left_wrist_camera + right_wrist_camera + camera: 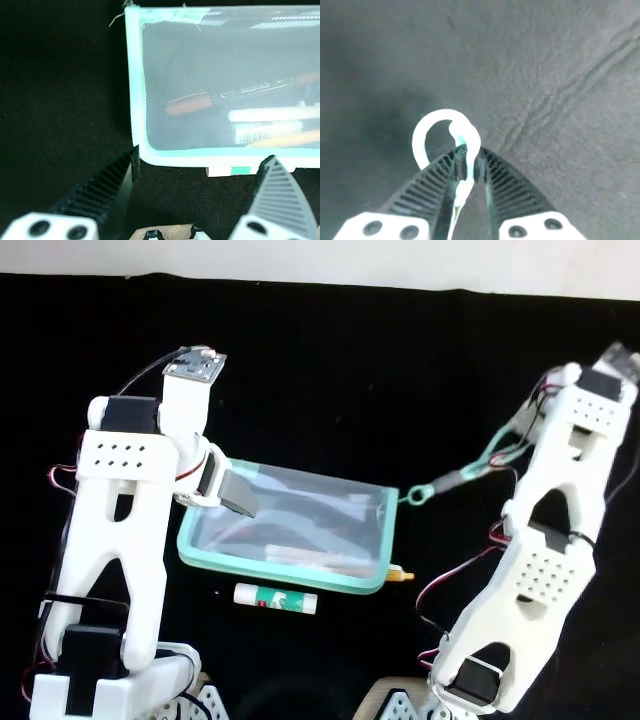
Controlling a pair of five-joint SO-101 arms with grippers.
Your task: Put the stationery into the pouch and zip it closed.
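A mesh pouch (300, 525) with a teal border lies at the table's middle; pens and pencils show through it, and a yellow tip (402, 575) pokes out at its near right corner. A white glue stick (276, 598) lies outside, just in front of the pouch. My left gripper (238, 495) hangs open over the pouch's left end. In the left wrist view the left gripper (200, 175) straddles the pouch (225, 85) edge, with the glue stick (232, 171) just on its near side. My right gripper (440, 483) (469, 165) is shut on a pale teal pull loop (416, 493) (437, 132) right of the pouch.
A black cloth (330, 360) covers the table. Both arm bases stand at the near edge, left and right. A pale strip of wall or floor (400, 260) runs along the far edge.
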